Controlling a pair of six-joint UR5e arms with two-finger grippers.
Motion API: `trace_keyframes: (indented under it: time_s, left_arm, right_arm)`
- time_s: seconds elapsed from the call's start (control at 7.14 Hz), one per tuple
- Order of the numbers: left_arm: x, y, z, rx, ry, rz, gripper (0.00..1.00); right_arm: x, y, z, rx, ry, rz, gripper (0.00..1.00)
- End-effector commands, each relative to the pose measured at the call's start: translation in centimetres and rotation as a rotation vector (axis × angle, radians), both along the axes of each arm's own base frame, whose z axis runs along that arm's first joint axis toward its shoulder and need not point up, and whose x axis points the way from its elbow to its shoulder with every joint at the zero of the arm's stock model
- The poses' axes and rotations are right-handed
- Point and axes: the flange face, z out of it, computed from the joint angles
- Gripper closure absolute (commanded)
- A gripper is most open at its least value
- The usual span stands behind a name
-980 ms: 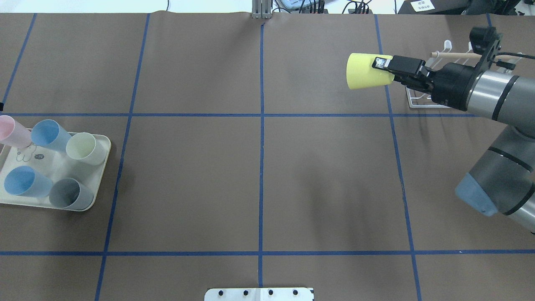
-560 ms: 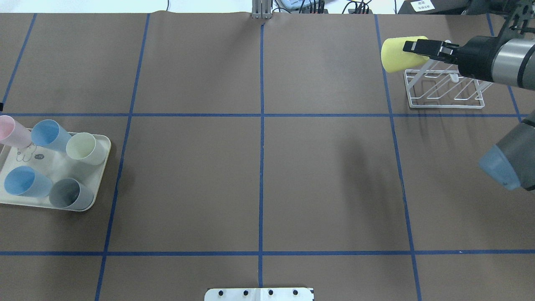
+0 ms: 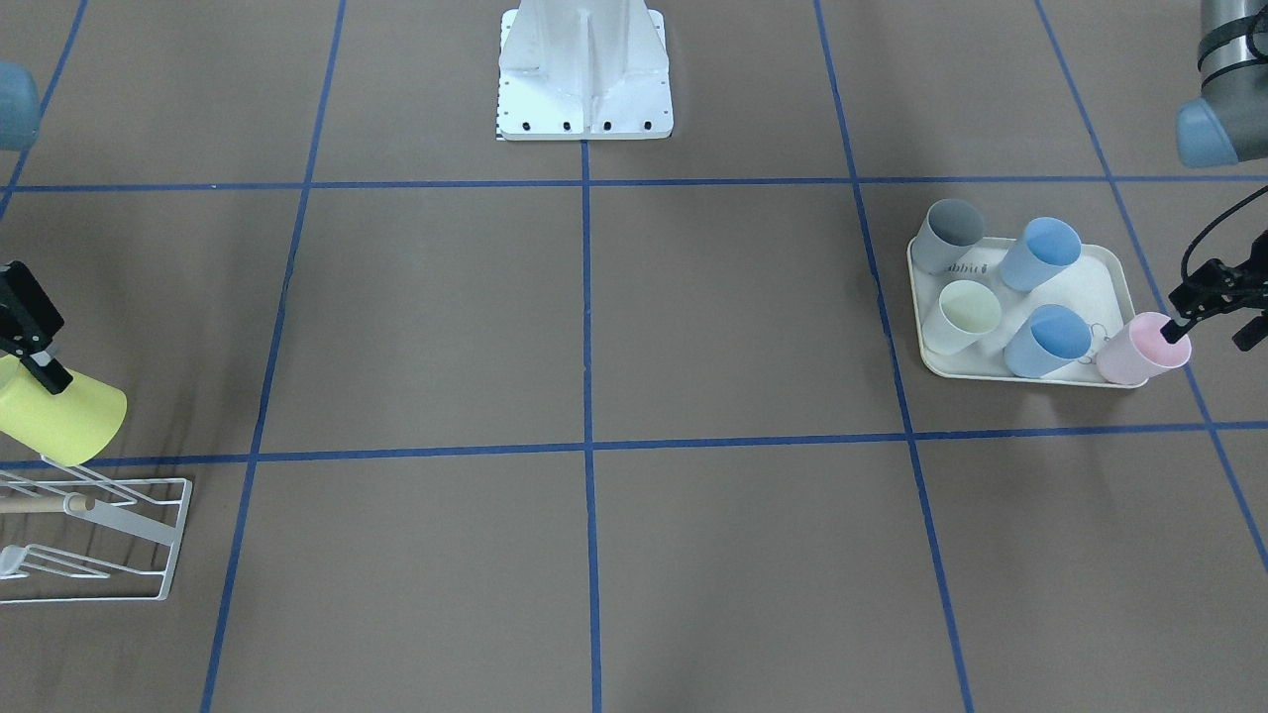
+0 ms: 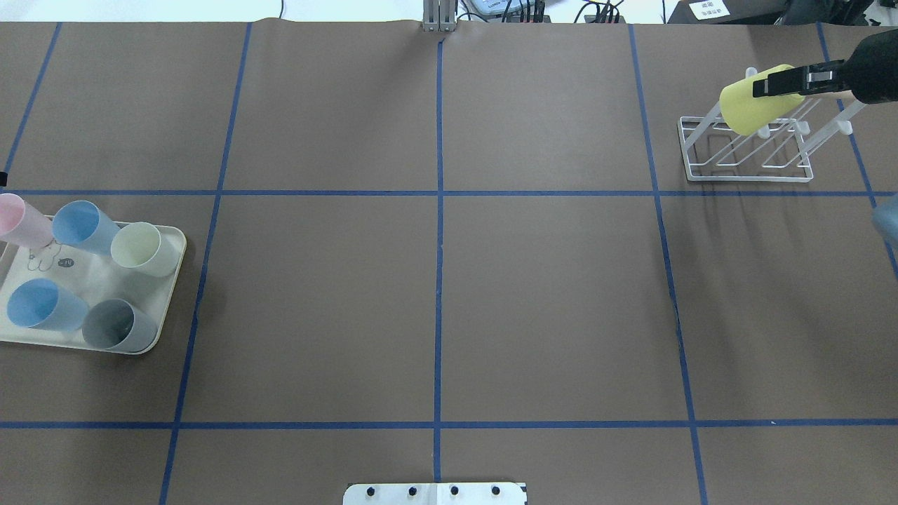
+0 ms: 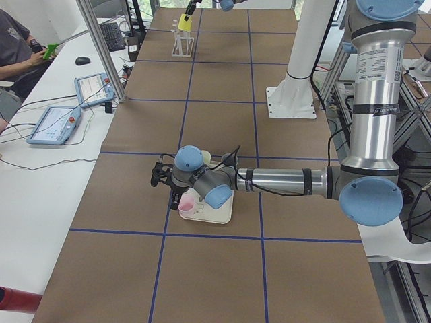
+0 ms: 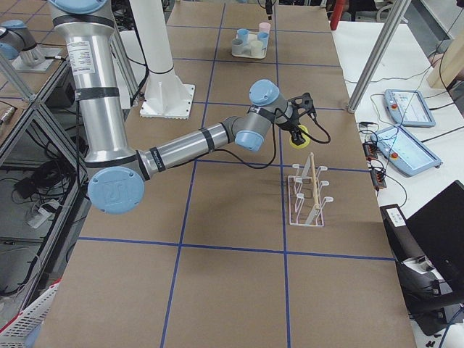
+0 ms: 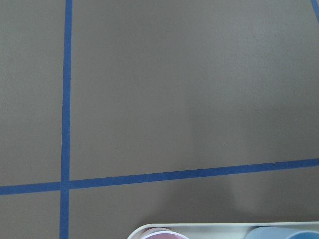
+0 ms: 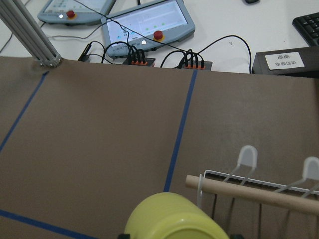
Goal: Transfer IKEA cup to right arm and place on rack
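The yellow IKEA cup (image 4: pixel 754 109) hangs tilted on its side over the left end of the white wire rack (image 4: pixel 747 172), at the table's far right. My right gripper (image 4: pixel 775 85) is shut around the cup near its base. From the front, the cup (image 3: pixel 61 421) sits just above the rack (image 3: pixel 149 540) and its wooden dowel (image 3: pixel 40 503). The right wrist view has the cup (image 8: pixel 172 221) low in frame, with the dowel (image 8: pixel 259 194) just beyond it. My left gripper (image 3: pixel 1211 332) is open at a pink cup (image 3: pixel 1134 355), one finger over its rim.
A cream tray (image 4: pixel 177 247) at the left holds several cups in blue, grey and pale yellow, and the pink cup (image 4: pixel 17 219) is at its far corner. Operator consoles and cables (image 8: pixel 144 22) lie beyond the table's far edge. A person sits past the far edge (image 5: pixel 17 47).
My right arm has carried the yellow cup to the right and farther back, from left of the rack to over its left end. The tray and its cups have not moved.
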Motion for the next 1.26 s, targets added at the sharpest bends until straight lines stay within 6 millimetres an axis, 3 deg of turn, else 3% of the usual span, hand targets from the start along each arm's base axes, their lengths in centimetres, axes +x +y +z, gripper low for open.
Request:
trace_keyframes:
  time_s: [0.0, 0.84, 0.98, 1.12]
  left_arm:
    - [0.0, 0.1, -0.1, -0.006, 0.006, -0.005, 0.00]
    - [0.0, 0.2, -0.1, -0.010, 0.011, -0.001, 0.00]
    - [0.0, 0.2, -0.1, -0.010, 0.011, -0.001, 0.00]
    - [0.0, 0.2, -0.1, -0.012, 0.010, -0.002, 0.00]
  right_arm:
    - [0.8, -0.3, 2.1, -0.034, 0.104, -0.120, 0.86]
    - [0.1, -2.7, 4.2, -0.050, 0.167, -0.157, 0.87]
    - [-0.3, -2.7, 4.5, -0.055, 0.170, -0.162, 0.82]
    - [-1.0, -2.9, 5.4, -0.072, 0.173, -0.172, 0.62]
